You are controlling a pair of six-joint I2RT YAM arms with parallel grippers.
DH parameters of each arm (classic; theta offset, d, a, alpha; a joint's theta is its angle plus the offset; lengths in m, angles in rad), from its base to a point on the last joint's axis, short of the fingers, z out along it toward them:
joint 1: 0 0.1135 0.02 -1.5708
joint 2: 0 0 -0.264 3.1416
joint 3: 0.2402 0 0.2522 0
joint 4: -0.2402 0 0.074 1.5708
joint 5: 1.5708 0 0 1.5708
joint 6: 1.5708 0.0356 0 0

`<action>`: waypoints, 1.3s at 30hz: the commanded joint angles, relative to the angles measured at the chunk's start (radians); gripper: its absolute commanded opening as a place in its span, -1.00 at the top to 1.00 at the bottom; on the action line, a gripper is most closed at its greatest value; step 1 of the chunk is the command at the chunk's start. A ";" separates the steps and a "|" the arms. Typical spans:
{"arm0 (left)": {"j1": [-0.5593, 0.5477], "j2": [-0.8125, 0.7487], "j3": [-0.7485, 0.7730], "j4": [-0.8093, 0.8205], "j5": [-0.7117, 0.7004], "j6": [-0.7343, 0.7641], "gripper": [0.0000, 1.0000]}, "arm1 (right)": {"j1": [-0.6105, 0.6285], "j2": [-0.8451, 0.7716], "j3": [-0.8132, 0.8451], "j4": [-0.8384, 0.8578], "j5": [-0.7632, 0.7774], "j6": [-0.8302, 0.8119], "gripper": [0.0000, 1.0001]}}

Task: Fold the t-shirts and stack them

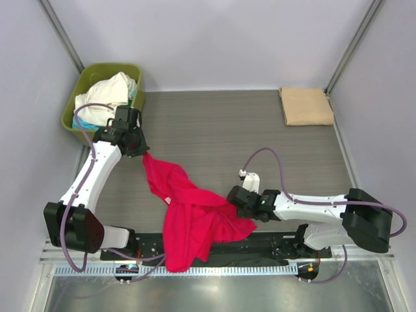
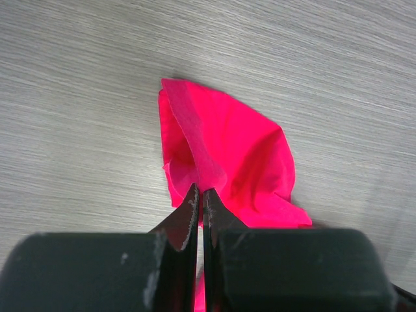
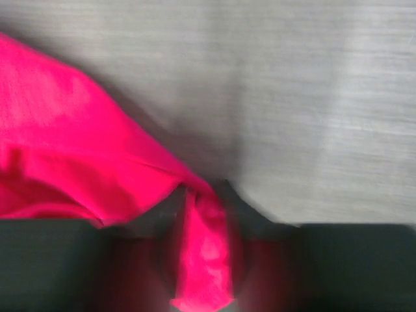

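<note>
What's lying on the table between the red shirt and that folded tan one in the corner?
Nothing: in the top view the table is bare between the red shirt and the tan shirt; only the right arm's purple cable loops over it.

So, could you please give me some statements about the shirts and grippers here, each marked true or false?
1. The left gripper is shut on the red shirt. True.
2. The right gripper is open and empty. False: it also pinches the red shirt.
3. The tan shirt lies folded at the table's far right corner. True.
4. The red shirt lies neatly folded. False: it is crumpled.
5. The green tub is empty. False: it holds white cloth.
</note>
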 commanded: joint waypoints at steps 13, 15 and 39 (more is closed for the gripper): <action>0.021 -0.065 -0.021 0.029 -0.010 0.011 1.00 | -0.417 0.353 0.489 0.150 0.091 -0.517 0.80; 0.021 -0.062 -0.024 0.030 -0.008 0.013 1.00 | -0.437 0.383 0.578 0.088 0.092 -0.531 0.02; 0.021 -0.063 -0.030 0.032 0.020 0.013 1.00 | -0.730 0.412 0.348 0.281 -0.323 -0.422 -0.27</action>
